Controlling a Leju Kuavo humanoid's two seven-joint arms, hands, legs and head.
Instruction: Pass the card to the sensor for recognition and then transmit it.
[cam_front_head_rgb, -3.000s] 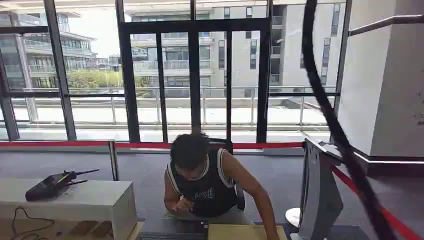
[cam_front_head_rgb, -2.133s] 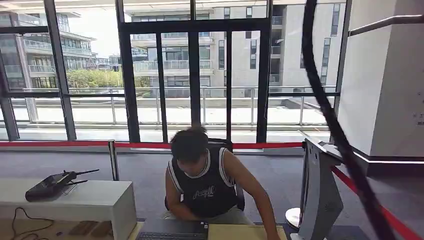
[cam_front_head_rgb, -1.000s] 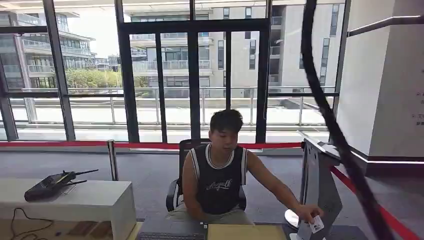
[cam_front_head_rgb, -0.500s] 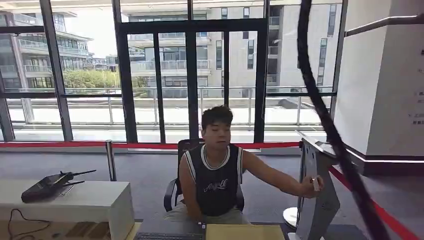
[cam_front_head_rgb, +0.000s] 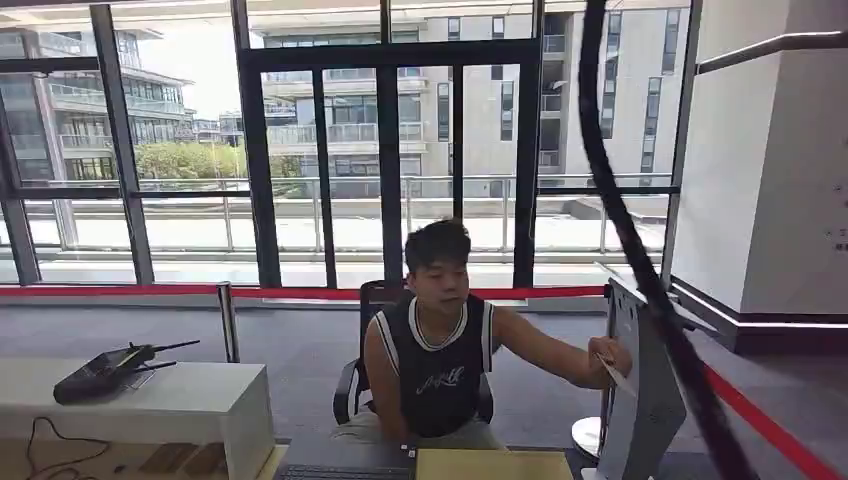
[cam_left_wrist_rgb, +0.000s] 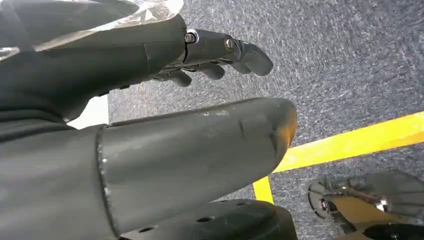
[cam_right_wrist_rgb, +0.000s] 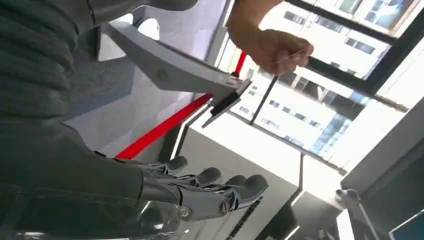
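A seated person in a dark sleeveless top holds a small white card (cam_front_head_rgb: 613, 374) against the upper face of the grey sensor stand (cam_front_head_rgb: 641, 408) at the right. From the right wrist, the person's hand (cam_right_wrist_rgb: 274, 46) pinches the thin card (cam_right_wrist_rgb: 289, 55) above the stand's slanted grey panel (cam_right_wrist_rgb: 167, 70). My right hand (cam_right_wrist_rgb: 202, 191) hangs below the stand with its fingers stretched out, holding nothing. My left hand (cam_left_wrist_rgb: 210, 52) hangs over grey carpet with thumb and fingers apart, and nothing is in it.
A white table (cam_front_head_rgb: 190, 405) at the left carries a black radio device (cam_front_head_rgb: 105, 369). A keyboard (cam_front_head_rgb: 342, 472) and a tan flat box (cam_front_head_rgb: 490, 464) lie at the bottom edge. A red barrier band (cam_front_head_rgb: 300, 291) crosses behind. A black cable (cam_front_head_rgb: 640, 270) hangs close to the camera. A yellow floor line (cam_left_wrist_rgb: 350, 142) runs beneath my left hand.
The person rose from bending over the desk, took a card in one hand and lifted it from low beside the stand up to the stand's upper face.
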